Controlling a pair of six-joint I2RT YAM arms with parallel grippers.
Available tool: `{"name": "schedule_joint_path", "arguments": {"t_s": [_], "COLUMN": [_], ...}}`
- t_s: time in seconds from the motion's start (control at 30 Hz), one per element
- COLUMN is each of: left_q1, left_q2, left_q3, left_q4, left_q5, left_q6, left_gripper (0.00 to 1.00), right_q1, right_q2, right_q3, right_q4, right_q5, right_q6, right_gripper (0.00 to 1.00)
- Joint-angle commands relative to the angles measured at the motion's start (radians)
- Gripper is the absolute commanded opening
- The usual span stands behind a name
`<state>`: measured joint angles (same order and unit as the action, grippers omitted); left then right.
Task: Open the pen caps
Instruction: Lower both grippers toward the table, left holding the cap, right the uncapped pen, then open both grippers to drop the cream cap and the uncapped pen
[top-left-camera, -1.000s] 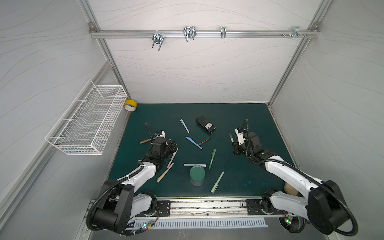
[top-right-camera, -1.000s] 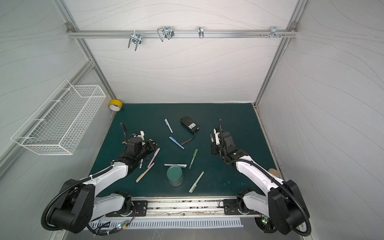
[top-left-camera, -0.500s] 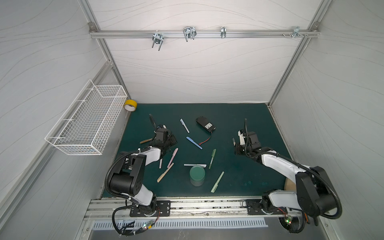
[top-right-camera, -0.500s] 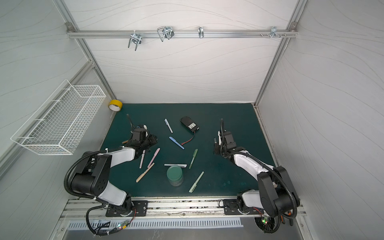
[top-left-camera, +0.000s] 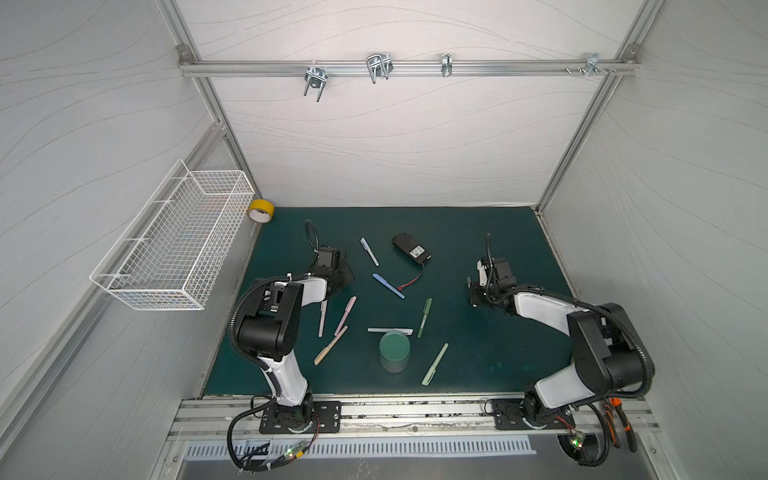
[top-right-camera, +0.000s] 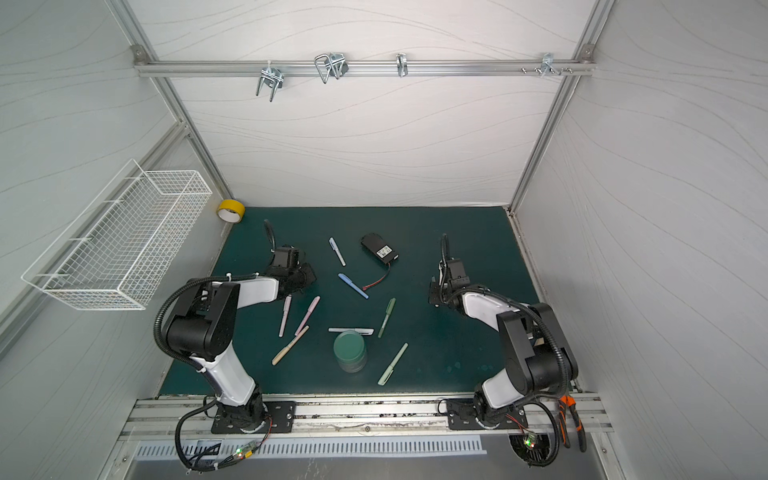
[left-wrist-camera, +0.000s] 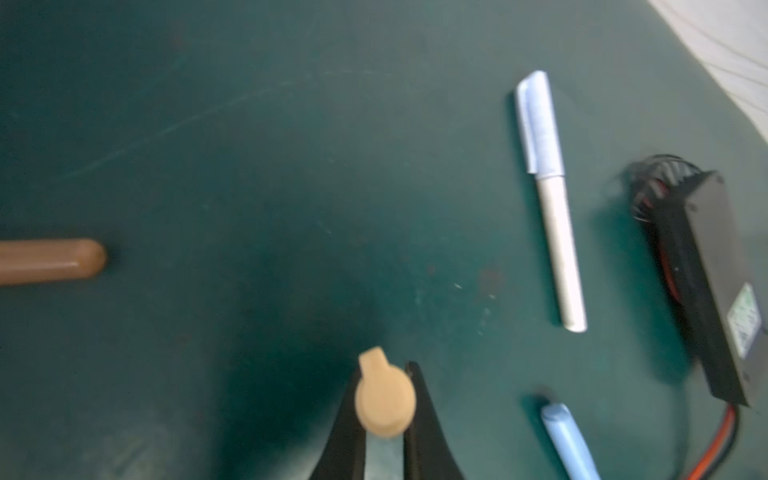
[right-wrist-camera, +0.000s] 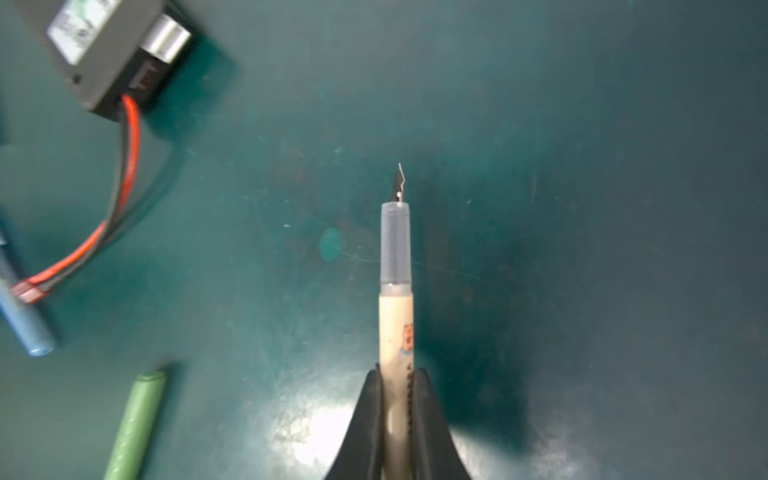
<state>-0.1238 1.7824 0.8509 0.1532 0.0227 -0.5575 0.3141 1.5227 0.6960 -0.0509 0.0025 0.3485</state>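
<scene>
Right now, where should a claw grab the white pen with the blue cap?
Probably its white barrel, from straight above, claw across it. The pen lies flat with bare mat either side, leaving the blue cap free to pull.

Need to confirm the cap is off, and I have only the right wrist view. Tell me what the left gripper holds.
Observer: The left gripper is shut on a tan cap, seen end-on in the left wrist view with its clip showing.
Operator: Name a capped pen my view misses.
Observer: A white pen with a light-blue cap lies on the mat, beside the black battery pack and apart from it.
Operator: Report what stands between the arms.
Observer: In both top views a green cup stands upright near the mat's front edge.
</scene>
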Motion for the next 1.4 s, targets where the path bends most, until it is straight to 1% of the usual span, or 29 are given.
{"name": "schedule_joint_path", "arguments": {"t_s": [0.0,0.07,0.13,0.23,0.27,0.4,0.53,0.63,0.73,0.83,0.87,0.93,0.97,1.07,1.13,1.23,1.3,1.37], "left_q1": [0.012,0.013,0.013,0.013,0.012,0.012,0.012,0.012,0.004,-0.047,-0.077,-0.136,-0.160,-0.201,-0.207,-0.209,-0.209,-0.209], "left_q2": [0.019,0.033,0.049,0.053,0.051,0.064,0.057,0.007,-0.093,-0.240,-0.296,-0.400,-0.455,-0.599,-0.679,-0.768,-0.799,-0.798], "left_q3": [0.044,0.066,0.087,0.093,0.095,0.116,0.108,0.055,-0.008,-0.083,-0.106,-0.148,-0.176,-0.255,-0.296,-0.330,-0.348,-0.371], "left_q4": [-0.058,-0.088,-0.119,-0.137,-0.143,-0.177,-0.164,-0.102,-0.053,-0.043,-0.049,-0.063,-0.064,-0.060,-0.062,-0.084,-0.076,-0.029], "left_q5": [-0.024,-0.024,-0.018,-0.022,-0.024,-0.026,-0.010,0.014,0.026,-0.028,-0.056,-0.098,-0.102,-0.065,-0.023,0.007,-0.001,0.007], "left_q6": [-0.014,-0.012,-0.010,-0.012,-0.011,-0.009,-0.005,-0.005,-0.007,-0.002,0.008,0.017,0.007,-0.035,-0.047,-0.035,-0.045,-0.066], "left_gripper": [0.00,0.00,0.00,0.05,0.07,0.27,0.38,0.46,0.51,0.56,0.57,0.58,0.59,0.59,0.59,0.59,0.60,0.61], "right_q1": [-0.011,-0.014,-0.017,-0.018,-0.020,-0.024,-0.026,-0.026,-0.022,-0.008,0.005,0.052,0.084,0.196,0.264,0.332,0.354,0.362], "right_q2": [0.024,0.033,0.037,0.035,0.034,0.028,0.006,-0.064,-0.166,-0.268,-0.304,-0.361,-0.387,-0.433,-0.434,-0.384,-0.311,-0.221], "right_q3": [0.024,0.027,0.029,0.031,0.030,0.027,0.021,-0.010,-0.051,-0.075,-0.078,-0.082,-0.084,-0.079,-0.067,-0.002,0.075,0.173], "right_q4": [0.002,-0.003,-0.004,-0.013,-0.015,-0.019,-0.015,0.010,0.031,0.028,0.022,0.016,0.013,0.016,0.017,-0.011,-0.050,-0.108], "right_q5": [0.012,0.017,0.017,0.029,0.033,0.039,0.041,0.035,0.031,0.008,-0.003,-0.003,0.003,0.007,0.000,-0.035,-0.087,-0.127], "right_q6": [0.020,0.025,0.030,0.036,0.036,0.040,0.032,0.020,0.019,0.015,0.001,-0.041,-0.072,-0.156,-0.198,-0.229,-0.240,-0.245], "right_gripper": [0.01,0.04,0.08,0.19,0.24,0.35,0.40,0.43,0.46,0.46,0.46,0.48,0.49,0.50,0.52,0.53,0.54,0.53]}}
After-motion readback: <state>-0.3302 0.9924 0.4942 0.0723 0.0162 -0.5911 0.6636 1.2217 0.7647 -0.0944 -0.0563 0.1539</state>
